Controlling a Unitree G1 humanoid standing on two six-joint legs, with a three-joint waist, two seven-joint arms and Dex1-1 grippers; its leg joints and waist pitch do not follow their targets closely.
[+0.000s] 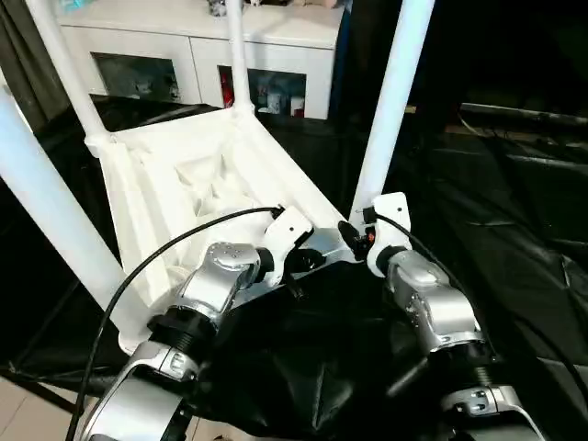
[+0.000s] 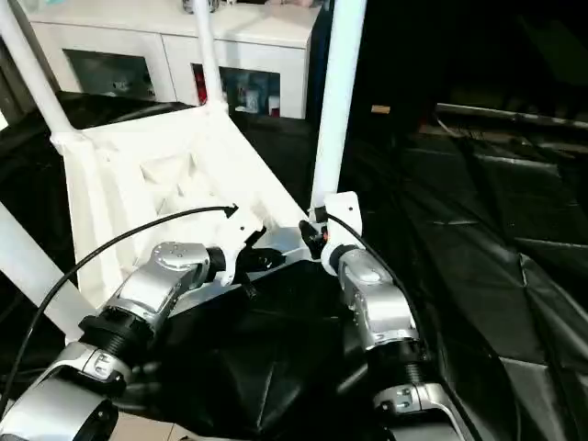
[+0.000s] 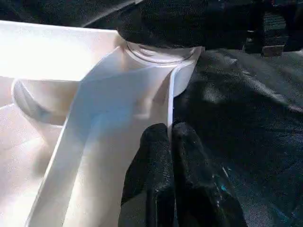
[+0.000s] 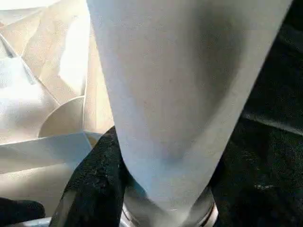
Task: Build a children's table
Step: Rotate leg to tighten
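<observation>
The children's table lies upside down and tilted, its white top point(image 1: 184, 184) showing the ribbed underside. Four white legs stand in the corner sockets: two at the far corners point(image 1: 69, 73) point(image 1: 236, 55), one at the near left point(image 1: 46, 211) and one at the near right point(image 1: 395, 101). My left gripper point(image 3: 170, 130) is shut on the top's thin rim, close to the near-right corner socket point(image 3: 158, 52). My right gripper point(image 1: 358, 230) is at the foot of the near-right leg point(image 4: 180, 85), and its black fingers point(image 4: 94, 179) press against the tube on both sides, just above the socket.
A white cabinet point(image 1: 193, 55) with glass doors stands behind the table. Crumpled black sheeting point(image 1: 514, 239) covers the surface under and to the right of the work. A black cable point(image 1: 165, 248) loops over my left forearm. Pale floor point(image 1: 18, 404) shows at the near left.
</observation>
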